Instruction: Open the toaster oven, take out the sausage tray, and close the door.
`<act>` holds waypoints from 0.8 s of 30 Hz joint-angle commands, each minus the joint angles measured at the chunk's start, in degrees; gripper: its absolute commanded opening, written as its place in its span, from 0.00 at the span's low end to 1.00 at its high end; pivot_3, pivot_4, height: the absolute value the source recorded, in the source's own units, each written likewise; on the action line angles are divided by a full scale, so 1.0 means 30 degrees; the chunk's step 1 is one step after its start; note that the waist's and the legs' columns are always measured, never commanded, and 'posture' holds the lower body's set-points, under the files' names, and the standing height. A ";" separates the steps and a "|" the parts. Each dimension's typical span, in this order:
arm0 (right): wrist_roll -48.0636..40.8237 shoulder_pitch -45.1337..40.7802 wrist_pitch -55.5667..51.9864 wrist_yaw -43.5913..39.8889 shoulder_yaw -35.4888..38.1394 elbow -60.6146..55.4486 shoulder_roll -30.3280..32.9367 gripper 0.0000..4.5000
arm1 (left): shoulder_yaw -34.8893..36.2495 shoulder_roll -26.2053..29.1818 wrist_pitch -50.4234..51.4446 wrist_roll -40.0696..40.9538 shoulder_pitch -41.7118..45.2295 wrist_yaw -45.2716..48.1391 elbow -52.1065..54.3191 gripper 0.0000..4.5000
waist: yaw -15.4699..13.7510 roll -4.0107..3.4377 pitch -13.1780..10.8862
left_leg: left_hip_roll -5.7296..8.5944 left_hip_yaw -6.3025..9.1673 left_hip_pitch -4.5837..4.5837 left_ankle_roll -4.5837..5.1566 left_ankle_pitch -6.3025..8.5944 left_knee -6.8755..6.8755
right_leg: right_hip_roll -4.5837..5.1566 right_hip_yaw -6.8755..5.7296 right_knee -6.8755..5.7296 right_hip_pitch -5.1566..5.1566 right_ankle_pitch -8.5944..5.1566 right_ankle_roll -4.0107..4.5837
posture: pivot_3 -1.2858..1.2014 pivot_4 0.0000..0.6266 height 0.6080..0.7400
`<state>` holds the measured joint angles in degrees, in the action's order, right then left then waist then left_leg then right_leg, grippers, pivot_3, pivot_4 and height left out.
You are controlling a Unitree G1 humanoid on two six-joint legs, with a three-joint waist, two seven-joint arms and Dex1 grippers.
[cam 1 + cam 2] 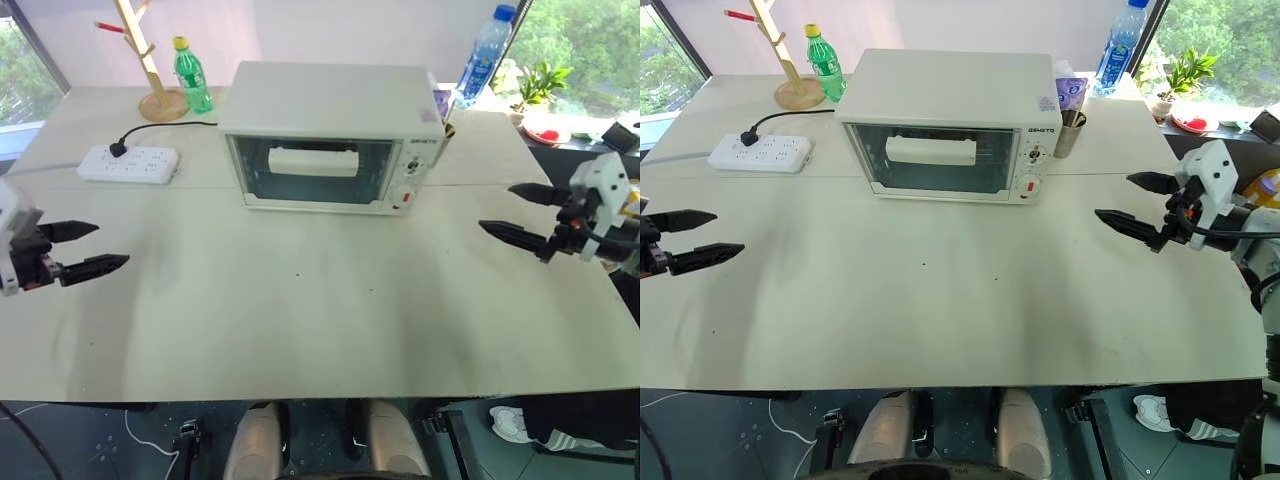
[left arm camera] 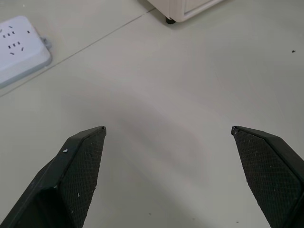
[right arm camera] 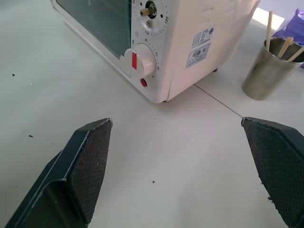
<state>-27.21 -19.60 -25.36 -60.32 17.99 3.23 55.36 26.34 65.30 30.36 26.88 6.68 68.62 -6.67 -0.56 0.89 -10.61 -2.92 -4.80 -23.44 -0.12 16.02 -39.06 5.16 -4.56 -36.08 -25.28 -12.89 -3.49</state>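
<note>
- Evidently the door (image 1: 938, 158) is shut, so opening comes first; the robot would do well to bring one gripper to the white bar handle (image 1: 931, 150), hook it from above and swing it down slowly.
- Both the left gripper (image 1: 90, 247) and the right gripper (image 1: 1132, 205) hang well apart from the toaster oven (image 1: 950, 118), to either side of it, fingers spread wide and holding nothing.
- The toaster oven sits at the back of the surface (image 1: 940, 310), just beside the power strip (image 1: 129, 164): boxy, white, glass-fronted, knobs (image 3: 142, 61) at its right end. The sausage tray cannot be made out through the glass.
</note>
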 commanded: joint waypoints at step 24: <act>-0.4764 -0.1983 -0.5694 0.1430 -0.0744 -0.5546 -0.1845 1.00 | -0.2347 -0.0928 0.3601 0.4458 0.6006 0.0008 0.3957 1.00 | 0.0008 0.0007 0.0001 | 0.0015 0.0010 0.0004 -0.0003 -0.0005 -0.0014 | -0.0016 0.0002 -0.0015 0.0017 0.0039 -0.0063 | 0.52 0.24 0.87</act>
<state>-39.21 -23.41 -41.41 -57.10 15.86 -10.77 50.27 19.80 62.18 41.09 39.00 22.30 68.35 3.88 -0.54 0.91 -10.61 -2.89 -4.75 -23.42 -0.13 16.00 -39.12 5.07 -4.55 -36.12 -25.22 -12.77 -3.68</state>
